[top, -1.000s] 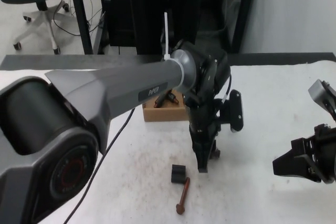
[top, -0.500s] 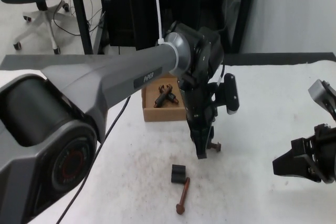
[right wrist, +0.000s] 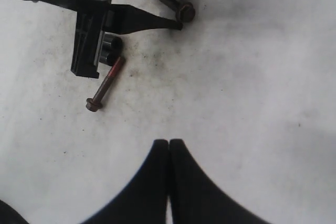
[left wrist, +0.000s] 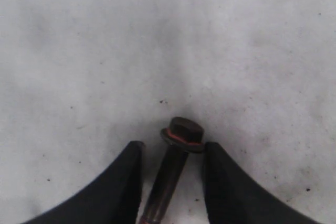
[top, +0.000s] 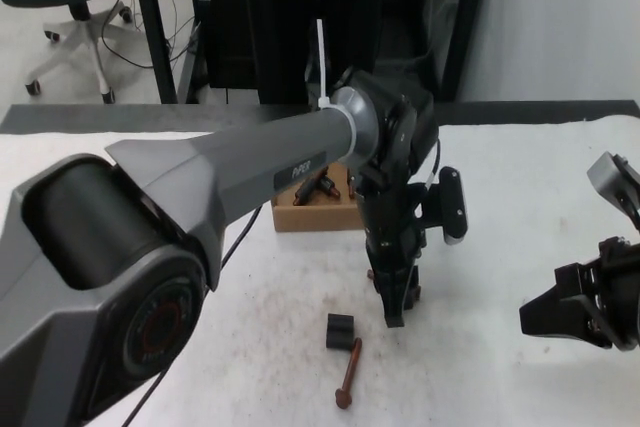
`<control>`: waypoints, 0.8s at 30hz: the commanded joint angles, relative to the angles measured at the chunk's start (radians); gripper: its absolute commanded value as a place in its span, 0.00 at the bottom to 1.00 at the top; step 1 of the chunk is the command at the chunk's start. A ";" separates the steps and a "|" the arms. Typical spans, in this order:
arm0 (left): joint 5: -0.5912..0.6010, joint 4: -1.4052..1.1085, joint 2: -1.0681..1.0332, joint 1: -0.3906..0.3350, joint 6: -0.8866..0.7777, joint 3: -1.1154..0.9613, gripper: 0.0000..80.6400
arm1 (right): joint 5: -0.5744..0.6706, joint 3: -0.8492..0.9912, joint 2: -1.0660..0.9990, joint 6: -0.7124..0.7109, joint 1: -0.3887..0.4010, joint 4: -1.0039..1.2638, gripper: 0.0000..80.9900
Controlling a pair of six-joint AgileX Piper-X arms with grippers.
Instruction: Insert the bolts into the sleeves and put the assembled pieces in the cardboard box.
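A rusty bolt [left wrist: 176, 153] lies on the white bench between the fingers of my left gripper [left wrist: 173, 145], which stands open and points down over it [top: 393, 309]; small gaps show on both sides of the shaft. The right wrist view has the same bolt [right wrist: 170, 2] under those fingers. A black sleeve [top: 341, 330] sits just in front, with a second bolt [top: 349, 372] lying beside it. The cardboard box [top: 300, 215] stands behind the left arm and holds assembled pieces [top: 322, 187]. My right gripper [right wrist: 169, 148] is shut and holds nothing, off to the right [top: 550, 317].
The left arm's long grey body [top: 220, 177] crosses the bench from the near left and hides part of the box. A dark bench edge [top: 540, 109] runs along the back. Bare white surface [top: 480, 247] lies between the two grippers.
The left gripper rose and drew back, baring the bolt on the bench, then came down again with its fingers on either side of that bolt. The right arm has kept still.
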State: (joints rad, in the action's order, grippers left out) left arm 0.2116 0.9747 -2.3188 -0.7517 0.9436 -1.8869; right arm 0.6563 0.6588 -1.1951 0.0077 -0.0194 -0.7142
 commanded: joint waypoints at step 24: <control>-0.124 -0.026 0.061 -0.011 -0.173 -0.081 0.00 | 0.017 0.000 0.003 -0.002 -0.002 -0.007 0.00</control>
State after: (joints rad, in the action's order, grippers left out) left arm 0.1144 0.9738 -2.3048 -0.7591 0.8184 -1.9381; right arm 0.6569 0.6588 -1.1951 0.0077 -0.0194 -0.7194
